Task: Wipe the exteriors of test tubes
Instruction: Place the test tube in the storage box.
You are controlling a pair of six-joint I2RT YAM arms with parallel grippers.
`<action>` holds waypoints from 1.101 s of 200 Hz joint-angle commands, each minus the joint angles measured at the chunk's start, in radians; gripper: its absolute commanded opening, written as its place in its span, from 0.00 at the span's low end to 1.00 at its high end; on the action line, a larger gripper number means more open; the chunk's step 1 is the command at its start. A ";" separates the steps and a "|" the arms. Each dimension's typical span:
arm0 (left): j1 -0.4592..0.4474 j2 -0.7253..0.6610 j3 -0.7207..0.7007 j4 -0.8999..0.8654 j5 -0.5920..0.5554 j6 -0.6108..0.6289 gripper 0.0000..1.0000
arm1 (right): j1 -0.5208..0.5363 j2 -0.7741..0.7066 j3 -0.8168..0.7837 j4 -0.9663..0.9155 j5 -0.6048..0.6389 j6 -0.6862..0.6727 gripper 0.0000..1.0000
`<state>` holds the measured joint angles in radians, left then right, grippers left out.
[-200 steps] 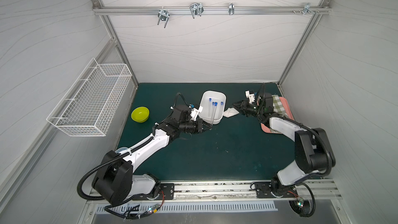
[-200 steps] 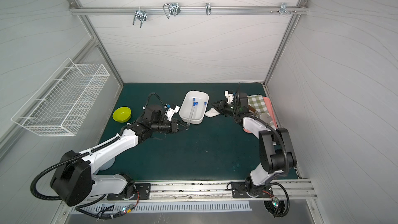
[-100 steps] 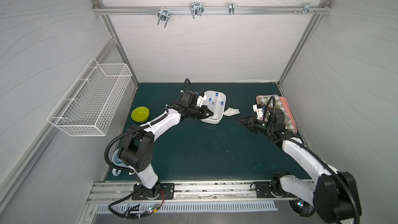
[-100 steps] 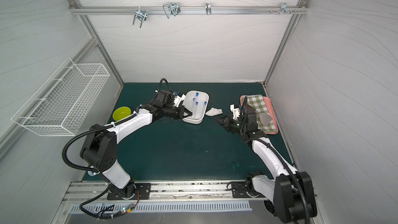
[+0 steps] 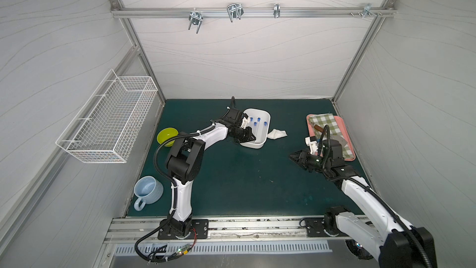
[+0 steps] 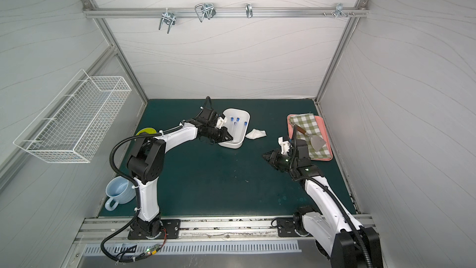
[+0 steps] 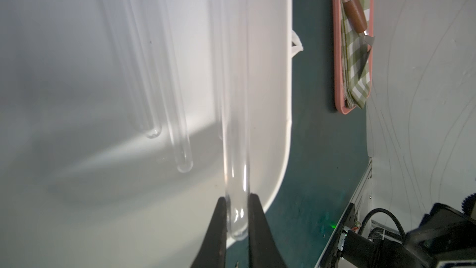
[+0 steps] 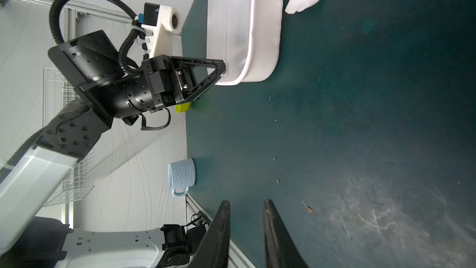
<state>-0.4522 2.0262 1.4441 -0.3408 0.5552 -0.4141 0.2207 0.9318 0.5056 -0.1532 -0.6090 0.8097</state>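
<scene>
Several clear test tubes [image 5: 255, 124] with blue caps lie lengthwise in a white tub [image 5: 253, 146] at the back middle of the green mat. My left gripper [image 5: 253, 139] is at the tub's near end. In the left wrist view this gripper [image 7: 237, 198] is shut on the rounded bottom of one test tube [image 7: 235, 125], which sticks out just over the tub's rim. Two other tubes [image 7: 177, 125] lie beside it. My right gripper [image 5: 292, 154] hovers over the mat to the right, open and empty, as the right wrist view [image 8: 246, 202] shows. A crumpled white cloth [image 5: 277, 133] lies right of the tub.
A pink tray [image 5: 349, 159] with a green checked cloth and a wooden-handled scraper [image 6: 301, 131] sits at the right, just behind my right wrist. A yellow-green bowl [image 5: 167, 135] and a light blue mug [image 5: 148, 192] stand at the left. A wire basket [image 5: 110, 122] hangs on the left wall.
My left gripper has moved in from just in front of the tub to its near end. My right gripper has drawn back from the white cloth toward the front right.
</scene>
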 commanded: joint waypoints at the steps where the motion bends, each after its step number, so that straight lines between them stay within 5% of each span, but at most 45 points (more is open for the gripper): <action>1: 0.000 0.043 0.088 -0.025 -0.020 0.019 0.11 | -0.004 -0.018 0.017 -0.036 0.009 -0.018 0.25; 60: -0.008 0.156 0.219 -0.074 -0.034 0.020 0.14 | -0.006 -0.039 0.020 -0.059 0.016 -0.016 0.25; 220: -0.017 0.144 0.223 -0.061 -0.026 0.026 0.26 | -0.004 -0.041 0.028 -0.068 0.025 -0.012 0.26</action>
<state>-0.4656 2.1757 1.6268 -0.4103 0.5308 -0.3992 0.2207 0.9047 0.5060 -0.1982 -0.5999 0.8097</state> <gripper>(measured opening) 0.258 0.265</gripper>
